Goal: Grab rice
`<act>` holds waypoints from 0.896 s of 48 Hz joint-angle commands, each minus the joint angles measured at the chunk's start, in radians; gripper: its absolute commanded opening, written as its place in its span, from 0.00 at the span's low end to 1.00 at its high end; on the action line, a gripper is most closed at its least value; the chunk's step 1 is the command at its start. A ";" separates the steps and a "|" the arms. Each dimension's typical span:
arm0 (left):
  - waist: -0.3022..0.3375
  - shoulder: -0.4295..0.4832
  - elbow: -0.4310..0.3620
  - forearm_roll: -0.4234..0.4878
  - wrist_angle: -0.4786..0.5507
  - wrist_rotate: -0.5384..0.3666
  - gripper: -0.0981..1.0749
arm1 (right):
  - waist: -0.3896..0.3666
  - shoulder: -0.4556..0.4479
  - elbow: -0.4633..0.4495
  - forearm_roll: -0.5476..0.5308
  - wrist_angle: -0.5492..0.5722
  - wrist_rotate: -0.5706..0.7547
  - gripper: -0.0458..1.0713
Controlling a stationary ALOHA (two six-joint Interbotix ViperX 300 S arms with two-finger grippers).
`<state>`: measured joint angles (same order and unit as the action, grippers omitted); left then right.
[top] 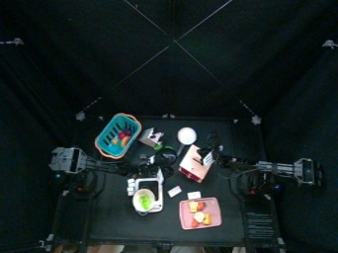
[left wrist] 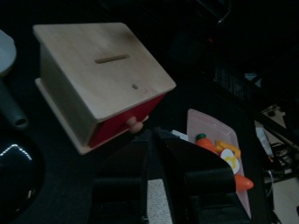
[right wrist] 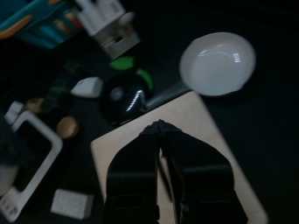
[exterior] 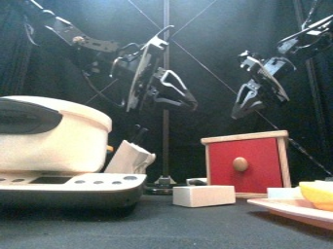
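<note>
Right wrist view: right gripper [right wrist: 158,129] hangs over the wooden box [right wrist: 216,153], jaws all but closed w/ nothing between them. Rice is prob. the pale packet [right wrist: 114,33], though too blurred to be sure. It lies ahead of the claw, past the box edge, beside the dark pot and well apart from the white bowl [right wrist: 218,61]. Its long axis is unclear. Left gripper [exterior: 166,92] hovers high. Which arm is nearer is hard to judge from above.
</note>
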<state>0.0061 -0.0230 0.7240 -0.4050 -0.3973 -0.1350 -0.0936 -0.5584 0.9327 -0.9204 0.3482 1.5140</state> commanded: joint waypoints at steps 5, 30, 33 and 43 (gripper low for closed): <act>-0.009 -0.095 0.058 0.028 -0.017 0.005 0.56 | 0.189 -0.009 0.015 0.000 -0.011 -0.002 0.36; 0.063 -0.383 0.273 0.130 -0.015 0.005 0.56 | 0.522 0.135 0.003 0.219 0.127 -0.002 0.92; 0.078 -0.414 0.304 0.137 -0.011 0.005 0.56 | 0.537 0.155 -0.009 0.216 0.183 -0.002 0.97; 0.094 -0.476 0.391 0.140 -0.011 0.003 0.56 | 0.558 0.198 -0.011 0.210 0.259 -0.003 0.98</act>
<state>0.0951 -0.4755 1.0999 -0.2684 -0.4050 -0.1319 0.4495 -0.3605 0.9388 -0.7056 0.6029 1.5125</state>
